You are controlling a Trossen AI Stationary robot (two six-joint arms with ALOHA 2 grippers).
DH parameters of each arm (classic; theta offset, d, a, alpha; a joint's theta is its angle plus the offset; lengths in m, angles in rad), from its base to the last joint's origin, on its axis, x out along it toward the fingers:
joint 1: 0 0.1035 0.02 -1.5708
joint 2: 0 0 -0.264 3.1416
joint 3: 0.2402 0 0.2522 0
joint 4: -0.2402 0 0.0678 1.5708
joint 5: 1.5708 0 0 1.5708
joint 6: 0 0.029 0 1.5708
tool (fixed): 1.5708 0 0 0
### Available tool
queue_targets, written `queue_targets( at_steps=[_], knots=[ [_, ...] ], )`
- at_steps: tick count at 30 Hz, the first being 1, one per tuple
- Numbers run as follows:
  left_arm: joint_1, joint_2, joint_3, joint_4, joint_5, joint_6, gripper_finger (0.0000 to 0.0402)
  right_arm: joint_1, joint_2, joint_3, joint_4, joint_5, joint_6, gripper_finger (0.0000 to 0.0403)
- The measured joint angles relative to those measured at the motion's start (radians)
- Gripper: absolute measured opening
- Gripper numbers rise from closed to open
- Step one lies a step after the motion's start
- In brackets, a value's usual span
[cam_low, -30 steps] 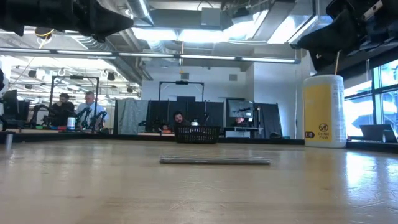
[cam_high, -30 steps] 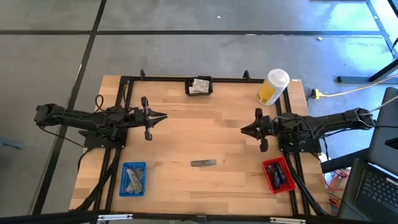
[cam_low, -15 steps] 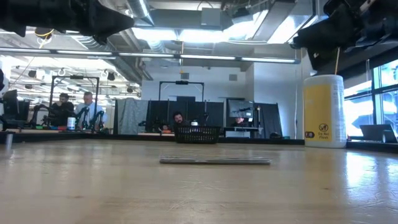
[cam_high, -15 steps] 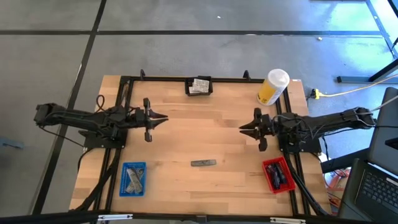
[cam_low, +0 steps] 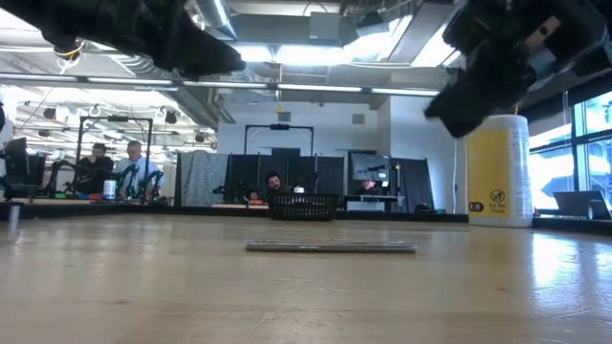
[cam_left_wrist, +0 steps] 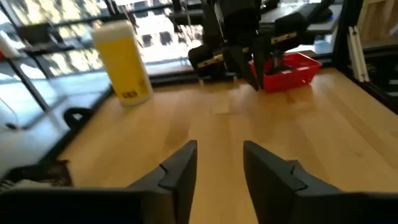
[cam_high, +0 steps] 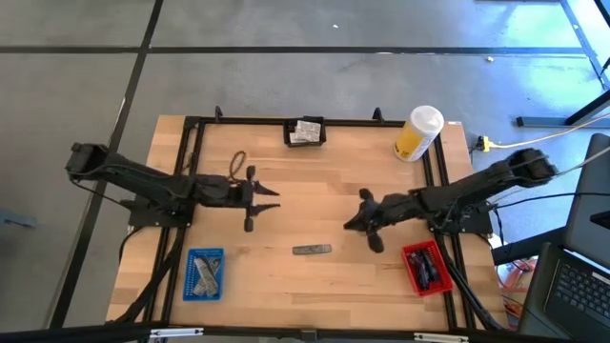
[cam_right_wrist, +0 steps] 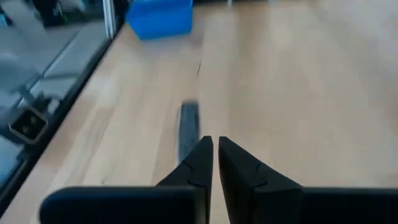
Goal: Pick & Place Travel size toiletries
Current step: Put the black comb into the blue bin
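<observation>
A slim flat grey stick (cam_high: 312, 251) lies flat on the wooden table near its middle, also seen in the low view (cam_low: 330, 247) and in the right wrist view (cam_right_wrist: 188, 121). My right gripper (cam_high: 349, 223) hovers shut to the right of the stick and above the table, slanting down toward it (cam_right_wrist: 213, 149). My left gripper (cam_high: 271, 197) hangs open over the table left of centre, with nothing between its fingers (cam_left_wrist: 219, 155). Silvery sachets lie in a black basket (cam_high: 305, 131) at the far edge.
A tall yellow container with a white cap (cam_high: 417, 133) stands at the far right. A blue tray (cam_high: 203, 273) with small items sits near the front left, a red tray (cam_high: 425, 267) at the front right. People sit in the room beyond the table.
Both arms have stretched from the table's sides toward its middle and sunk a little. My right gripper has gone left and toward the near edge, tipping down toward the grey stick. My left gripper has gone right, and its fingers have spread open. The stick has stayed put.
</observation>
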Motion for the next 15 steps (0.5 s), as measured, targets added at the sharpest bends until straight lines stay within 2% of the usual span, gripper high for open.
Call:
queue_targets(
  at_steps=[6,9,15],
  knots=[
    [-0.052,0.142,0.074,-0.140,0.016,-0.114,0.0160,0.071,0.193,0.074,-0.023,0.003,0.086,0.0016],
    [-0.079,0.219,0.111,-0.159,0.016,-0.153,0.0181,0.100,0.265,0.133,-0.058,0.046,0.079,0.0015],
    [-0.121,0.372,0.198,-0.154,0.012,-0.165,0.0193,0.135,0.387,0.299,-0.307,0.180,0.040,0.0015]
  ],
)
